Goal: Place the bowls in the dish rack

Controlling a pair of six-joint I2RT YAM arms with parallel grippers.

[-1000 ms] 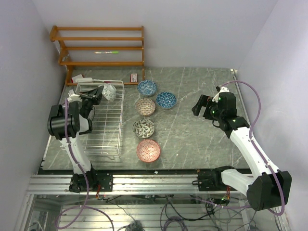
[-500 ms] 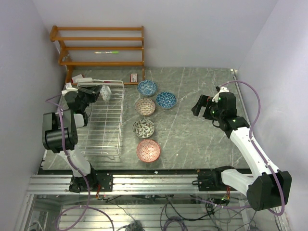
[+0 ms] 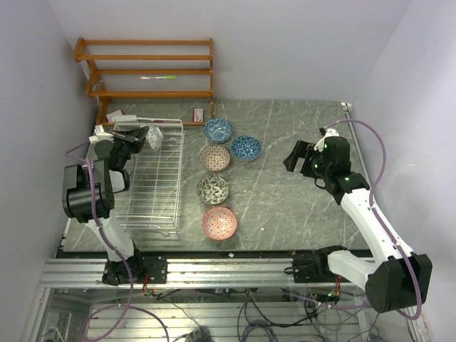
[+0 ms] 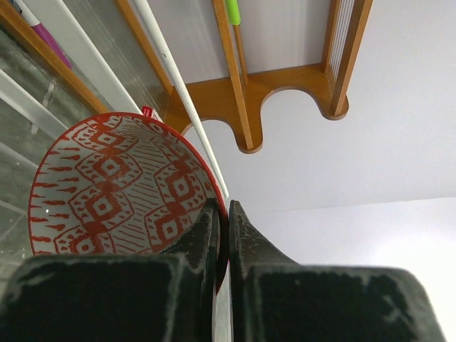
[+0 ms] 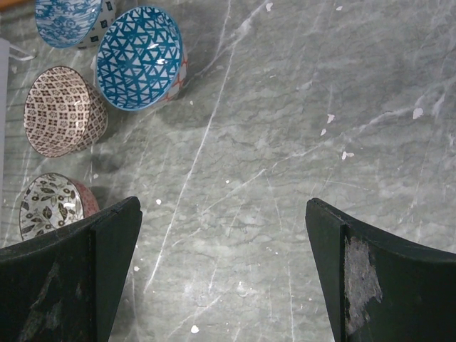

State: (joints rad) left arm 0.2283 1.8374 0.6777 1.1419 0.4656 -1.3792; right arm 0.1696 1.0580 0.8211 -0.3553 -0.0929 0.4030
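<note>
Over on the left, the left tool [image 3: 144, 135] is clamped tight on the rim of a red-patterned bowl [image 3: 156, 137], one finger inside the rim and one outside, as the left wrist view shows, with the jaws nearly touching across the thin wall. The bowl is held tilted on edge at the far end of the white wire dish rack [image 3: 153, 192], with a rack wire close behind its rim; whether it touches the wire cannot be told. Behind the rack stands the orange-brown wooden shelf unit [image 3: 149, 71]. Moving right, five bowls sit on the grey desk [image 3: 285, 206] just beside the rack: a pale blue bowl [image 3: 216, 130] farthest back, a blue lattice bowl [image 3: 246, 147] to its right, then a brown bowl [image 3: 214, 157], a dark leaf-patterned bowl [image 3: 212, 189] and a pink bowl [image 3: 219, 222] nearest the arm bases. Further right, the right tool [image 3: 293, 157] hangs above bare desk, well apart from the bowls, its jaws spread wide and gripping nothing.
</note>
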